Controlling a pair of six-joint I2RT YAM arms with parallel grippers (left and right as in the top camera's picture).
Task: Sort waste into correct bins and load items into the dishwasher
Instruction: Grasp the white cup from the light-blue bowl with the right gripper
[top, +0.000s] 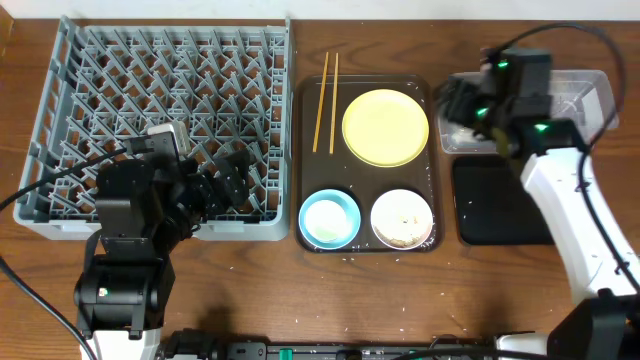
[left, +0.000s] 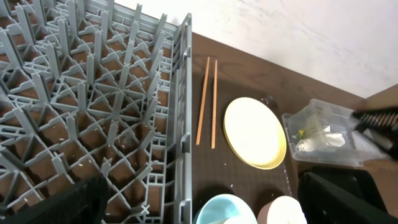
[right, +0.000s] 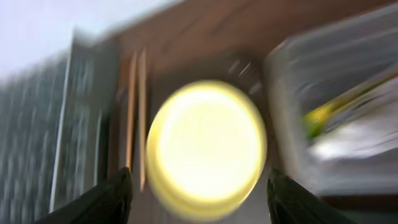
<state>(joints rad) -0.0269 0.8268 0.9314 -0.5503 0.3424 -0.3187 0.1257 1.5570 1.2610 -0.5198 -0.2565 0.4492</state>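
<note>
The grey dish rack (top: 170, 110) fills the left side. My left gripper (top: 232, 180) hovers open and empty over the rack's front right part. The chopsticks (top: 325, 88), yellow plate (top: 385, 127), light blue bowl (top: 329, 218) and white bowl (top: 402, 218) with beige crumbs lie on a brown tray. My right gripper (right: 199, 205) is open and empty above the plate's (right: 205, 146) right side; that view is blurred. The clear tub (left: 323, 134) holds the white napkin (left: 329, 140) and the green wrapper (left: 303, 132). The black tray (top: 500, 200) lies in front of the tub. The cup is out of view.
The dark brown serving tray (top: 365, 242) sits between the rack and the bins. The right arm's white link (top: 570, 210) reaches over the black tray. Small crumbs dot the wood table (top: 450, 300) near the front.
</note>
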